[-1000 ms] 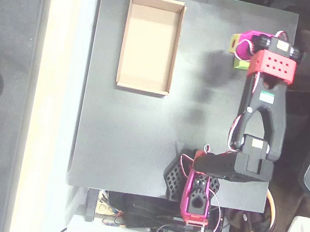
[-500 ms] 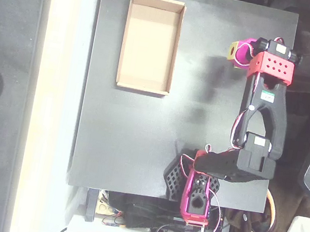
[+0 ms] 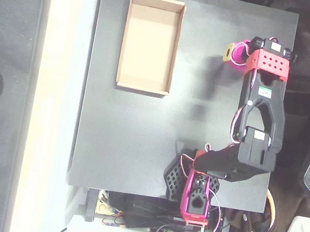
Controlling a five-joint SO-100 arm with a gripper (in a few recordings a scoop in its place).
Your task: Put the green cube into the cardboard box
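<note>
Green cube (image 3: 231, 52), small and lime-coloured, sits at the open pink gripper (image 3: 237, 52) near the top right of the black table (image 3: 121, 134) in the overhead view. Well to its left the cardboard box (image 3: 143, 85) lies open and empty, ready to receive it.

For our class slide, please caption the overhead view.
Pink pincer reaching for the green cube, right of the empty cardboard box.
</note>
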